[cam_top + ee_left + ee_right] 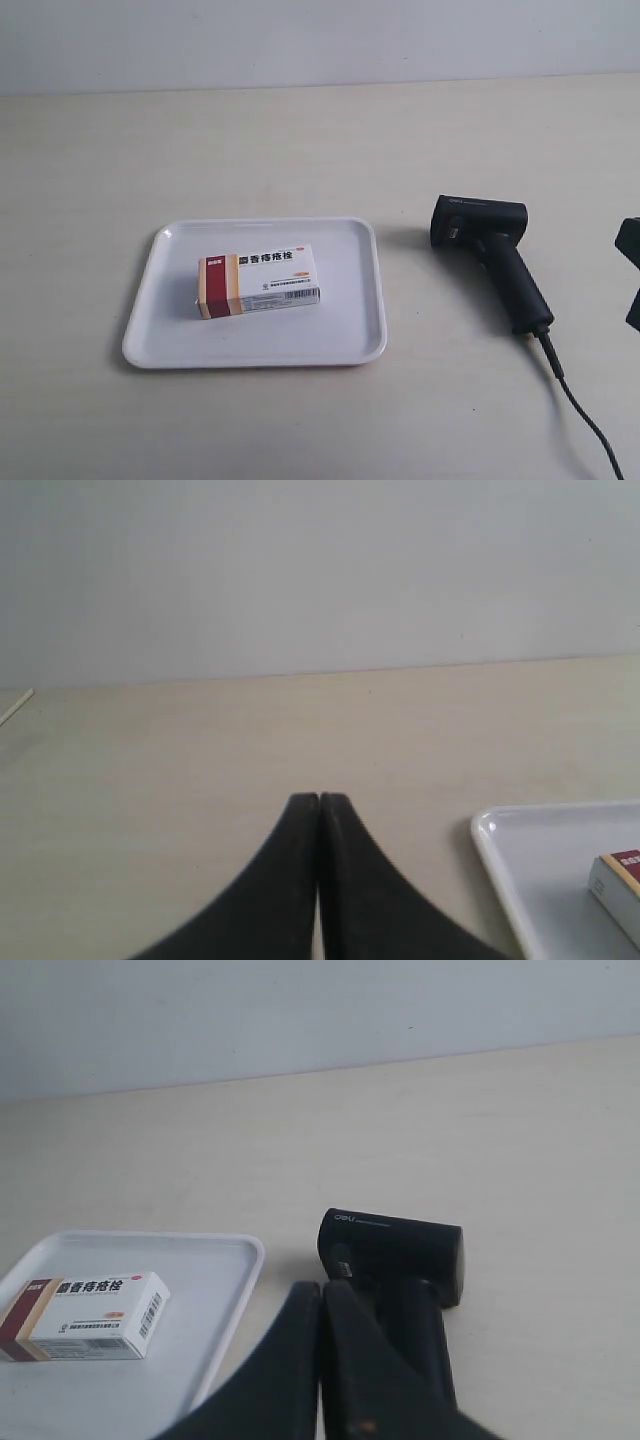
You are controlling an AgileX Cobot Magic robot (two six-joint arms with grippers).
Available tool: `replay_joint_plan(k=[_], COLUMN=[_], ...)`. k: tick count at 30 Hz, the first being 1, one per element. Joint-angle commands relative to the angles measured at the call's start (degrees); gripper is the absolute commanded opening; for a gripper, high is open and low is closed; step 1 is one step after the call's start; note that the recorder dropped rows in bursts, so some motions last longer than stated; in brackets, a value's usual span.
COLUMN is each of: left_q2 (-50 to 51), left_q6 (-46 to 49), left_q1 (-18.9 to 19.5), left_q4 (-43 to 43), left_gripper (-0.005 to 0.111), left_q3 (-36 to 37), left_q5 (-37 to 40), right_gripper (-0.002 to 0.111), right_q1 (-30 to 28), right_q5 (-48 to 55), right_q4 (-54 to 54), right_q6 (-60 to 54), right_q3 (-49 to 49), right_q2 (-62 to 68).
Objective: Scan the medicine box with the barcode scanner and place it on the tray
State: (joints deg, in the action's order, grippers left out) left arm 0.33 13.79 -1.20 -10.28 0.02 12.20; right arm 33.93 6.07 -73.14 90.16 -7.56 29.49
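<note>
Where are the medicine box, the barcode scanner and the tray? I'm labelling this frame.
medicine box (262, 281): exterior view, its top face.
barcode scanner (478, 224): exterior view, its blocky head.
tray (350, 345): exterior view, bare floor near a corner.

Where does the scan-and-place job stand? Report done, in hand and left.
Done, by the look of it: the medicine box lies flat inside the tray. The barcode scanner lies on the table beside the tray, held by nothing. In hand: nothing; the left tool and the right tool are both shut and empty. Left: apparently nothing, though these views cannot show whether the box was scanned.
</note>
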Motion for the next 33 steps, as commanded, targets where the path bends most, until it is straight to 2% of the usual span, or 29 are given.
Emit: replay_joint_plan(k=[1, 3, 33], left_q2=[-0.3, -0.3, -0.3], left_q6=[-12.2, -16.5, -15.6], left_q1=[-0.2, -0.2, -0.2], left_q4=[11.4, 15.0, 14.9], left_gripper=[0.003, 0.003, 0.003], left_q3=[0.0, 0.0, 0.0], left_q5=[2.3, 2.7, 2.6], right_gripper=[0.0, 0.0, 0.0], right_q1=[0.1, 0.1, 0.1], right_q5=[-0.2, -0.2, -1.9], right_q4=[-0.2, -0.2, 0.1], right_q6=[-0.1, -0.1, -1.3], right_q3=[0.3, 0.3, 0.3], right_q2=[-0.3, -0.3, -0.3])
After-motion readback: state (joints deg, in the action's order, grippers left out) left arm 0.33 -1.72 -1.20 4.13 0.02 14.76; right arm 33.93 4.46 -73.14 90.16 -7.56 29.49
